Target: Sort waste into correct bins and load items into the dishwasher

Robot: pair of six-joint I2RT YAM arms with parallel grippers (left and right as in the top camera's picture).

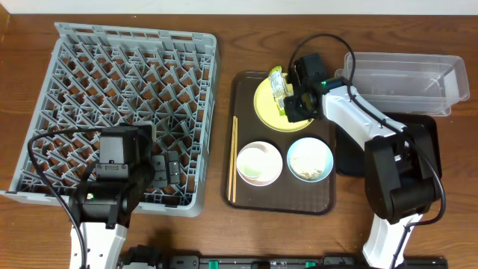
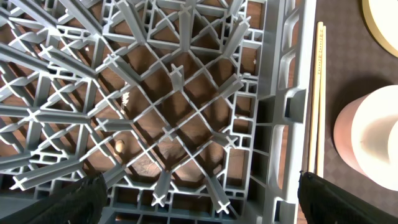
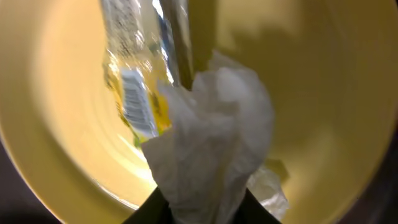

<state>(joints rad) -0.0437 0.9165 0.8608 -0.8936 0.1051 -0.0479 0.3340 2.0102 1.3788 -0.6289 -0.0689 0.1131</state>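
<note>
My right gripper (image 1: 293,101) is over the yellow plate (image 1: 269,112) and is shut on the crumpled white paper (image 3: 214,134), with the green-yellow snack wrapper (image 3: 134,93) lying on the plate; the wrapper also shows in the overhead view (image 1: 278,84). The pink bowl (image 1: 259,164), the blue bowl (image 1: 310,160) with rice-like crumbs and the chopsticks (image 1: 232,157) lie on the brown tray (image 1: 246,82). My left gripper (image 2: 199,199) is open over the near right corner of the grey dish rack (image 1: 119,97). The clear tub (image 1: 407,81) and black tray (image 1: 426,131) are at the right.
The left wrist view shows the rack lattice (image 2: 174,112), the chopsticks (image 2: 320,93) and the pink bowl (image 2: 373,137) to its right. The right arm's forearm reaches over part of the black tray. A cable (image 1: 56,142) loops over the rack's near left.
</note>
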